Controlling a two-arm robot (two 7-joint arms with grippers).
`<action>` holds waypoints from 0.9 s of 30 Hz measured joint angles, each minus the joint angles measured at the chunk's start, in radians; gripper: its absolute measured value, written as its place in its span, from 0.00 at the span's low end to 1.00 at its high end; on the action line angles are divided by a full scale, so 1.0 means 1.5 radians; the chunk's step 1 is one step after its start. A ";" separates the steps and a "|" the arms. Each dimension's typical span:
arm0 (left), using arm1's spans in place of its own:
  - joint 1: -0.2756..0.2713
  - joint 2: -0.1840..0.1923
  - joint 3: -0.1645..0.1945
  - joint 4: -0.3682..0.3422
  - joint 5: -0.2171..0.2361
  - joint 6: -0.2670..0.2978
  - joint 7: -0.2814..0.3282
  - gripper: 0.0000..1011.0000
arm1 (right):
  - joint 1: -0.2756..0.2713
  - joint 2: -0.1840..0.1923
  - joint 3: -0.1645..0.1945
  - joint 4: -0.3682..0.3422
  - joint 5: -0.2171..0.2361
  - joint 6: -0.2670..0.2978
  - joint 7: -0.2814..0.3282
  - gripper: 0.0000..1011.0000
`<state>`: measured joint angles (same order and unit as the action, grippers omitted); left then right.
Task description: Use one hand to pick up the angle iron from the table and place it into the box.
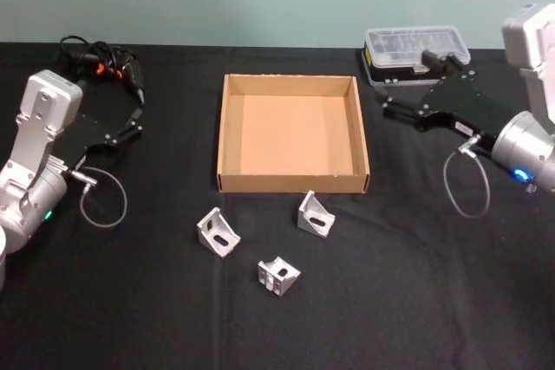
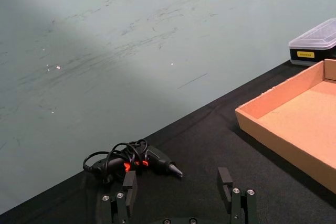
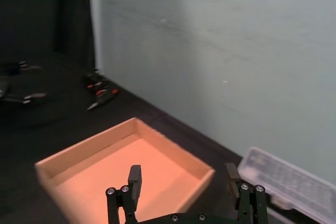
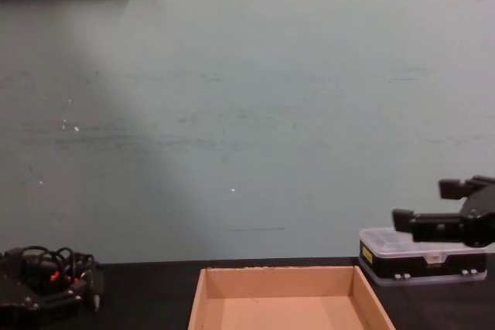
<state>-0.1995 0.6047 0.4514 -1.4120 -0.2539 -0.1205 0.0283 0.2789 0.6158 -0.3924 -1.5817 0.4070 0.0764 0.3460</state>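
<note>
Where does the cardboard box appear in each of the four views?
Head view: box in the middle of the picture.
Left wrist view: at the picture's right edge, cut off.
Right wrist view: lower middle.
Chest view: bottom middle, cut off.
Shared landmark: clear-lidded case near the box.
</note>
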 joint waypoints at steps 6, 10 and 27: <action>0.000 0.000 0.000 0.000 0.000 0.000 0.000 0.99 | 0.003 0.000 -0.018 -0.007 -0.004 0.024 0.043 0.99; 0.000 0.000 0.000 0.000 0.000 0.000 0.000 0.99 | 0.005 -0.002 -0.032 -0.008 -0.007 0.040 0.073 0.99; 0.000 0.000 0.000 0.000 0.000 0.000 0.000 0.99 | 0.029 -0.006 -0.091 0.006 -0.013 0.085 0.171 0.99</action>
<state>-0.1995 0.6047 0.4515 -1.4120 -0.2539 -0.1205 0.0283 0.3219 0.6062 -0.5291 -1.5732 0.3869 0.2037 0.6026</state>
